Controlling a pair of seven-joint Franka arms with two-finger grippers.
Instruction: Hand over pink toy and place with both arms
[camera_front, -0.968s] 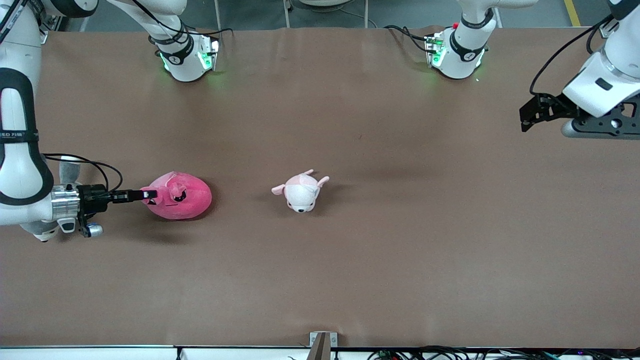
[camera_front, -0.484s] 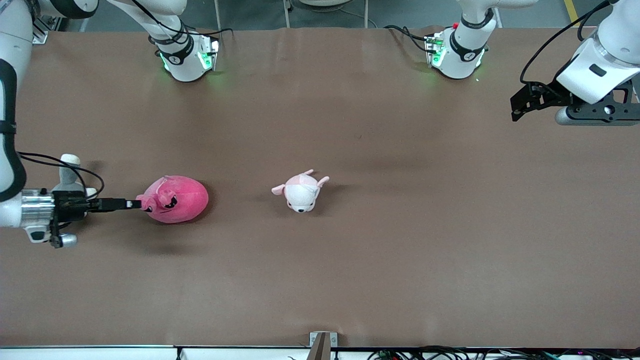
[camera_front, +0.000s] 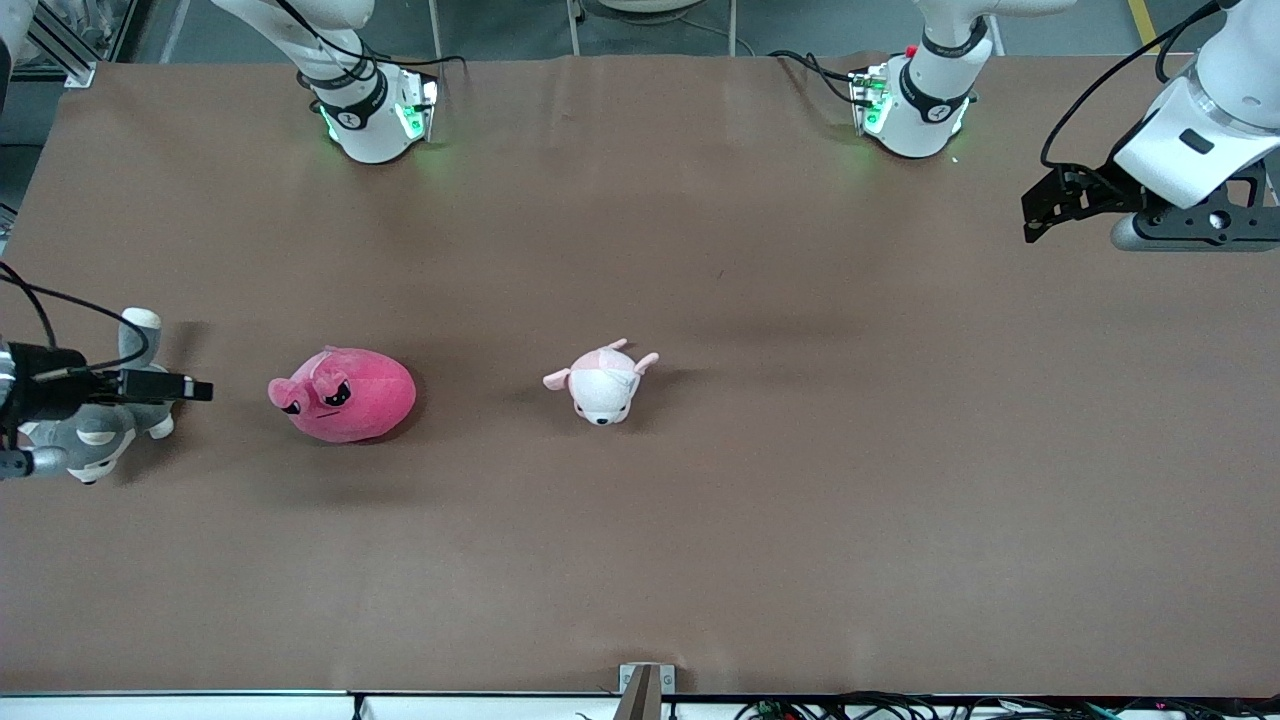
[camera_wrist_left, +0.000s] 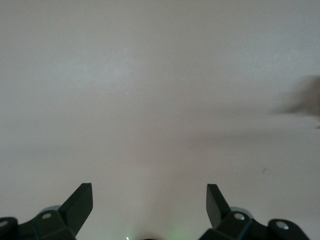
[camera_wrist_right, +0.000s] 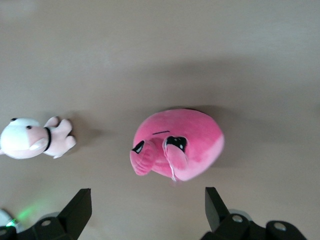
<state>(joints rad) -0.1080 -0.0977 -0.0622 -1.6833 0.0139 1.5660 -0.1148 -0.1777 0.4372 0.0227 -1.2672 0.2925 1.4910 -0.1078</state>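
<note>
Pink toy lies free on the tabletop toward the right arm's end, touched by neither gripper; judging by that, the placing looks done, or else a fresh grasp is due; the right gripper hovers beside it over the grey-and-white plush dog, fingers spread and empty; the left gripper waits over its own end, fingers apart, holding nothing; a white-and-pink plush sits mid-table, well apart from either gripper's path.

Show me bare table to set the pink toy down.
Bare: the stretch from the white-and-pink plush toward the left arm's end, under the left tool; also the strip nearer the front camera. Crowded: right arm's end, pink toy, grey-and-white plush dog, right tool.
</note>
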